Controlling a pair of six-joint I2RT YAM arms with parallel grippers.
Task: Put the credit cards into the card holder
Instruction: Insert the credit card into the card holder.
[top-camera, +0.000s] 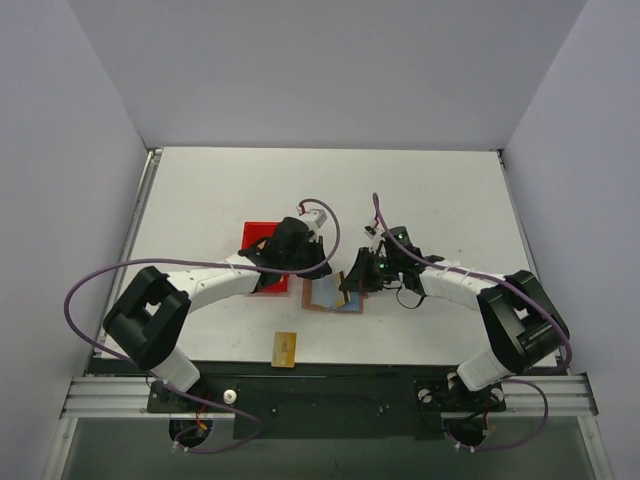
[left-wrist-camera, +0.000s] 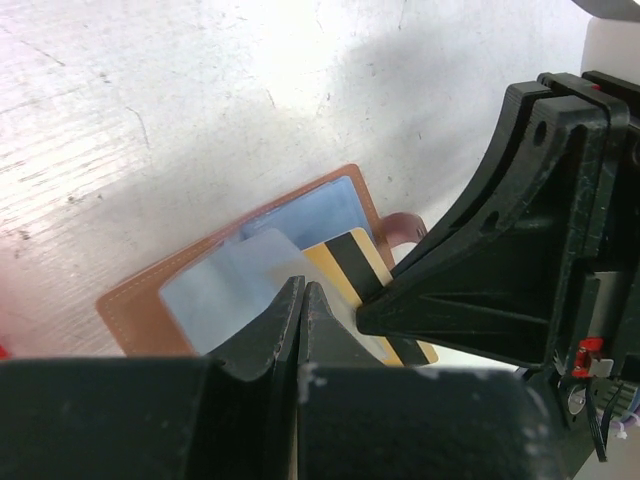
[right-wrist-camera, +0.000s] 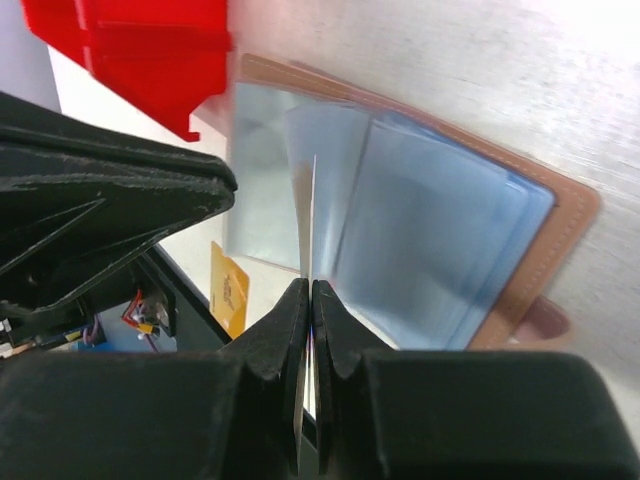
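The card holder (top-camera: 326, 296) lies open on the table between my two grippers, brown leather rim (left-wrist-camera: 130, 308) around light blue clear pockets (right-wrist-camera: 440, 240). My right gripper (right-wrist-camera: 311, 288) is shut on a credit card (left-wrist-camera: 348, 262), gold with a dark stripe, whose front end lies over the holder's pockets; in the right wrist view this card shows edge-on as a thin pale line. My left gripper (left-wrist-camera: 303, 288) is shut, its tips just over a clear pocket flap; whether it pinches the flap I cannot tell. Another gold credit card (top-camera: 285, 348) lies flat near the table's front edge.
A red plastic bin (top-camera: 266, 262) stands just left of the card holder, partly under my left arm; its corner (right-wrist-camera: 150, 60) is close to the holder. The two grippers (top-camera: 312, 268) (top-camera: 353, 283) are very near each other above the holder.
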